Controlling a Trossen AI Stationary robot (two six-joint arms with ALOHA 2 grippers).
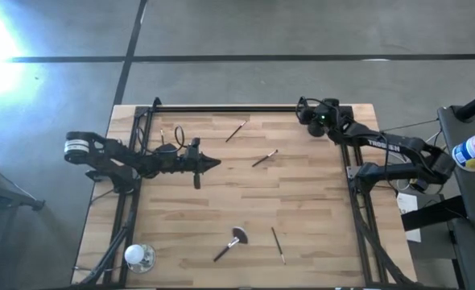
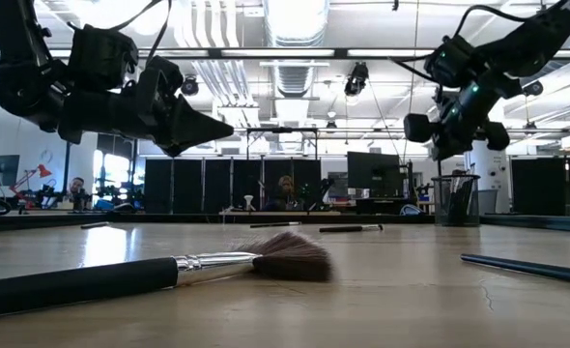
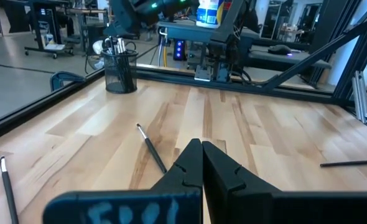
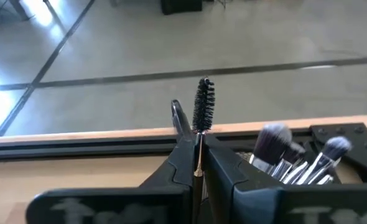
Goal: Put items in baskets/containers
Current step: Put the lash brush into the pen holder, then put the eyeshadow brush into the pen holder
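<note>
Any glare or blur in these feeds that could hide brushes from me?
High view: strong glare whitens the floor at the top-left corner, off the table. Low view: the fan brush up close looks soft, and bright ceiling lights silhouette both arms. Right wrist view: the spoolie brush in the right gripper is crisp. Left wrist view: evenly lit.

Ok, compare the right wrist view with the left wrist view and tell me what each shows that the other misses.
Only the right wrist view shows the right gripper shut on a spoolie brush, with soft brush heads beside it, seemingly standing in the cup.

Only the left wrist view shows the left gripper shut and empty, three loose brushes on the wood, one just ahead, and the whole dark mesh cup at the far edge.

Both show the wooden table and brushes gathered in that cup.
</note>
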